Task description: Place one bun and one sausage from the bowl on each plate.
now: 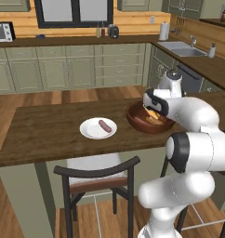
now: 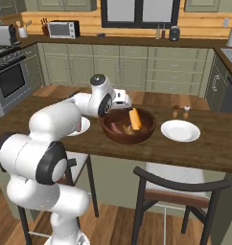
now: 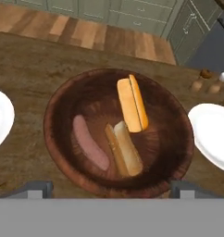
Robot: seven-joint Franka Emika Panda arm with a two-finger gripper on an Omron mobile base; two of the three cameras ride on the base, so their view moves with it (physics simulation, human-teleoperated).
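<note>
**Reddish-brown wooden bowl beneath your spread gripper**

Reddish-brown, round and deep, the wooden bowl [image 3: 118, 134] sits on the dark wooden counter [image 1: 44, 130] between two small round white plates. Inside it you see two elongated golden-orange buns and one short pinkish-brown sausage [image 3: 90, 142]. One bun [image 3: 132, 104] lies toward the bowl's far side in the hand view; the other bun [image 3: 124, 149] lies nearer you, its pale cut side showing, just beside the sausage in the bowl. Whether the two buns touch at their ends you cannot tell.

Your two-finger gripper [image 3: 110, 189] hangs over the bowl with its dark fingertips [image 3: 37, 189] standing wide apart, one at each side of the bowl's near rim, holding nothing.

The left-hand white plate [image 1: 89, 132] carries a second pinkish-brown sausage [image 1: 104, 125], lying near its middle. The right-hand white plate [image 2: 180, 130] lies just beside the bowl. Two small shakers [image 2: 180, 111] stand on the counter behind that plate. A dark-framed chair [image 1: 98, 179] stands at the counter's near edge, below the left-hand plate.
</note>
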